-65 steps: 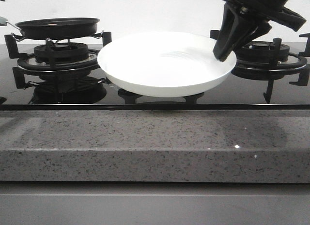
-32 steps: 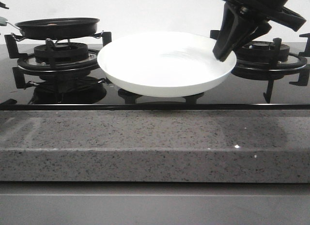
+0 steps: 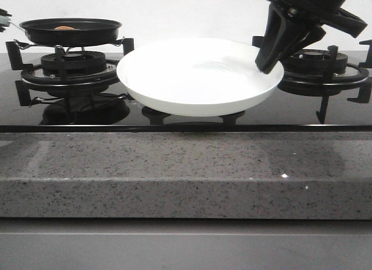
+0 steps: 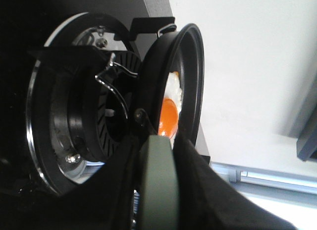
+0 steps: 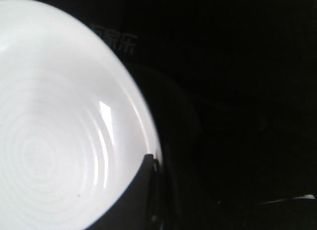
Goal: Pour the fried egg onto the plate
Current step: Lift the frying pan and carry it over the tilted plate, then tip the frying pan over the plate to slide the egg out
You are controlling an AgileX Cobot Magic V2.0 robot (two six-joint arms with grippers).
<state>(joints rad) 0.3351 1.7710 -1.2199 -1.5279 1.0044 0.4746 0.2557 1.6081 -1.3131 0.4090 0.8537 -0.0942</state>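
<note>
Right claw: my right gripper [image 3: 268,61] pinches the right rim of the plate [image 3: 197,78] and holds it up off the glass; one finger [image 5: 141,190] lies on the inner rim in the right wrist view.
Left claw: my left gripper [image 4: 163,190] is closed around the green handle [image 4: 157,180] of the frying pan [image 3: 70,31]; only a sliver of it shows at the front view's left edge.
Fried egg: the fried egg [image 4: 170,111] lies inside the pan near the handle, white with an orange yolk; from the front just a bit of orange [image 3: 65,28] shows over the pan's rim.
Pan: it sits level above the left burner [image 3: 72,65], well left of the plate.
Plate: it is bare white, slightly tilted, hanging over the middle of the hob between the two burners.
Surface: black glossy glass cooktop [image 3: 308,110] with black pan supports, a second burner [image 3: 317,63] on the right, and a grey speckled stone counter edge [image 3: 186,177] in front.
Room: plain pale wall [image 3: 186,14] behind the hob.
</note>
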